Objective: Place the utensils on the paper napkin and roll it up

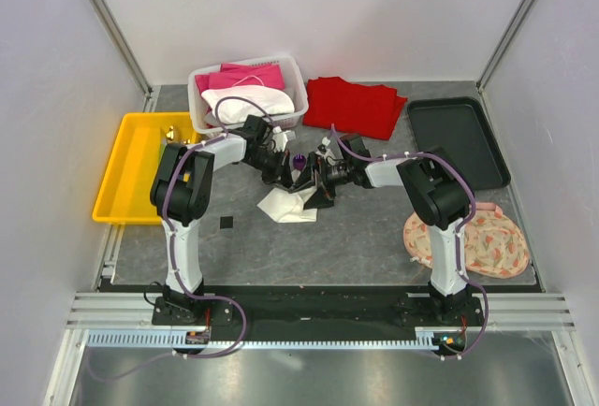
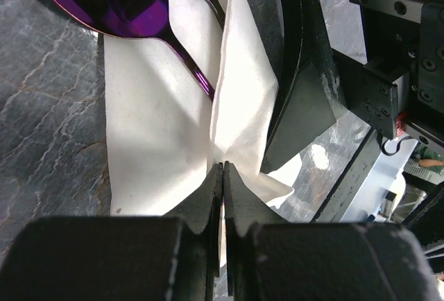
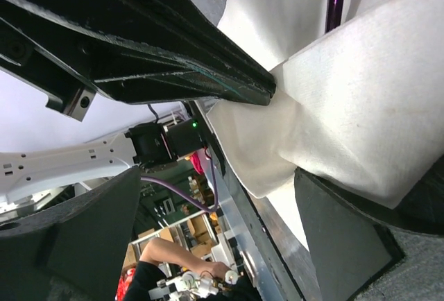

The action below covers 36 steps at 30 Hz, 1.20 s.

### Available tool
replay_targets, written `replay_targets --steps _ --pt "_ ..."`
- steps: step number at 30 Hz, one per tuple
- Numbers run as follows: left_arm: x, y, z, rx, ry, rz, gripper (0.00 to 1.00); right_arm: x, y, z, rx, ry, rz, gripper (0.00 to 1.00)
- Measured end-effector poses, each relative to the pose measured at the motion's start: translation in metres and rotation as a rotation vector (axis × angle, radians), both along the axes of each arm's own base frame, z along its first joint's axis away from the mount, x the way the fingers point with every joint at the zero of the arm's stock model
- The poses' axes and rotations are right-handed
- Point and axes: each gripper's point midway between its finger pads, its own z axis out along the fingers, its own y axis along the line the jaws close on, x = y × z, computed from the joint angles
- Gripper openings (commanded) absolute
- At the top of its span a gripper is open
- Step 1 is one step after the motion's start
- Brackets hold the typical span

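Roughly halfway, I figured: the purple spoon was lying on the paper napkin mid-table, the left gripper had a raised fold pinched tight, the right gripper gaped wide alongside, I saw a dark metal utensil on it too, and the rolling looked barely begun.

purple utensil running off left wrist view's top edge, handle disappearing under paper napkin fold, gold object in yellow tray reading too small
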Motion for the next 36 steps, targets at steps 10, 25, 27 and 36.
replay_targets --steps 10,25,27,36 --pt "-0.001 0.001 0.000 0.006 -0.001 -0.002 0.07 0.004 0.004 0.004 0.006 -0.003 -0.028 0.98" --pt "0.003 0.000 0.034 -0.080 -0.046 -0.003 0.18 0.000 0.008 0.002 0.008 -0.011 -0.023 0.98" --pt "0.001 -0.001 0.035 -0.092 -0.039 -0.007 0.18 0.000 0.008 0.002 0.008 -0.014 -0.021 0.98" --pt "-0.020 0.004 0.018 -0.070 0.030 -0.009 0.13 -0.001 0.007 0.000 0.005 -0.026 -0.014 0.98"
